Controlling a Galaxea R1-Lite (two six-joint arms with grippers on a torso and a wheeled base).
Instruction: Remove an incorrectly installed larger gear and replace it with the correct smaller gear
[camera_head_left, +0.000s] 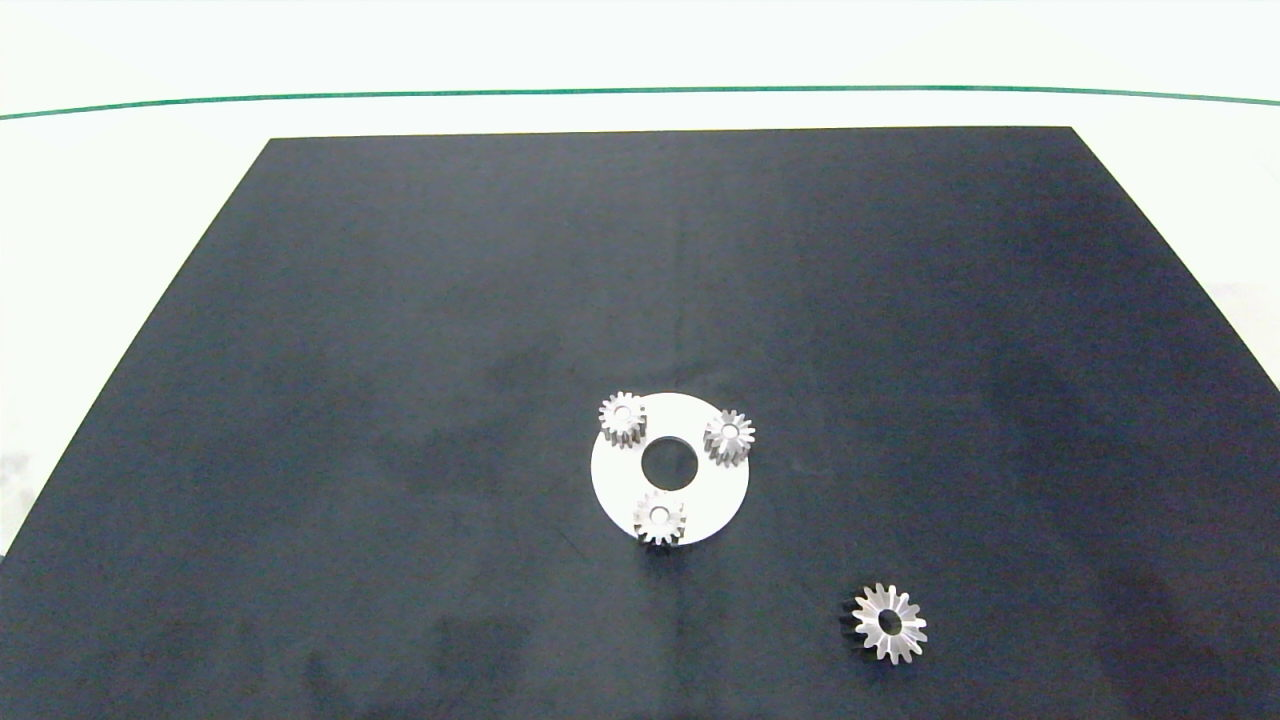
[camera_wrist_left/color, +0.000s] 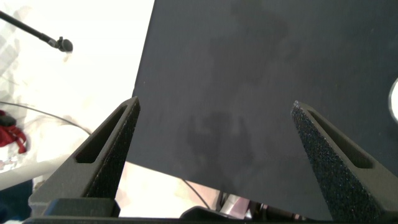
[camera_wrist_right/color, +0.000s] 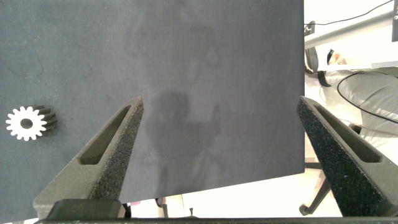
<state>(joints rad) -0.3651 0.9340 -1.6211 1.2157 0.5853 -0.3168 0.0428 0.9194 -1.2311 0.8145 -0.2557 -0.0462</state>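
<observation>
The larger gear (camera_head_left: 889, 622), shiny with long pointed teeth, lies flat on the black mat, off to the front right of the white disc (camera_head_left: 715, 490). It also shows in the right wrist view as the larger gear (camera_wrist_right/color: 28, 122), off to one side of my open right gripper (camera_wrist_right/color: 220, 99). On the disc stand three small blunt-toothed gears: one at the back left (camera_head_left: 623, 417), one at the right (camera_head_left: 729, 436), one at the front (camera_head_left: 659, 516). I cannot tell which is the smaller gear of the task. My left gripper (camera_wrist_left/color: 215, 102) is open over bare mat. Neither arm shows in the head view.
The black mat (camera_head_left: 400, 300) covers most of the white table. The disc has a round centre hole (camera_head_left: 669, 463). The disc's rim (camera_wrist_left/color: 394, 99) peeks into the left wrist view. Cables and stand parts lie beyond the mat's edges in both wrist views.
</observation>
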